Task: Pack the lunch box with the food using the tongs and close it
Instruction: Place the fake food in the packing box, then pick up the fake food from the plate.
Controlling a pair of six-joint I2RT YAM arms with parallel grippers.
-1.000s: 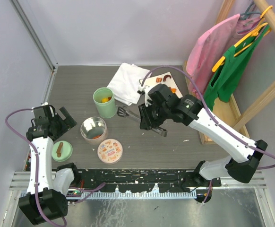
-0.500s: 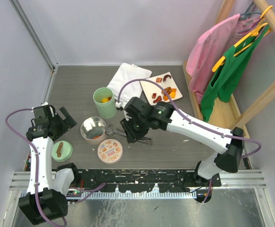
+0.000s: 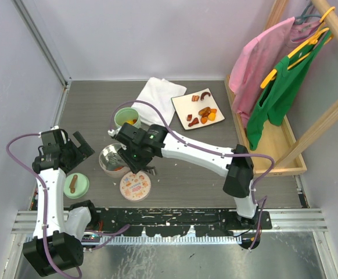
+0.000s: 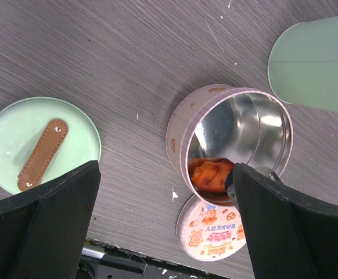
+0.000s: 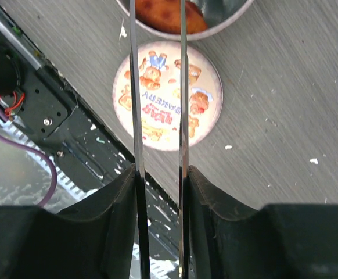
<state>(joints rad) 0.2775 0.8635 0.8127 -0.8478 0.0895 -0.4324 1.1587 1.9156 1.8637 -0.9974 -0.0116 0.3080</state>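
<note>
Gripping the tongs (image 5: 133,87) across both arms in my right tool (image 5: 157,174), tips above the food (image 4: 209,174) in the tin (image 4: 183,131), I judged their slim metal springy and slippery; my left tool (image 3: 81,144) stood wide.

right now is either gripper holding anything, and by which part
The right gripper squeezes the tongs across both arms, back from the tips. The left gripper is open and empty.

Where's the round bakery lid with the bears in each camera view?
Top external: bakery lid lies lower centre-left.
Left wrist: bottom edge, right of centre.
Right wrist: centre, behind the tongs, at.
Shared landmark: the metal tin right beside it in all three.
</note>
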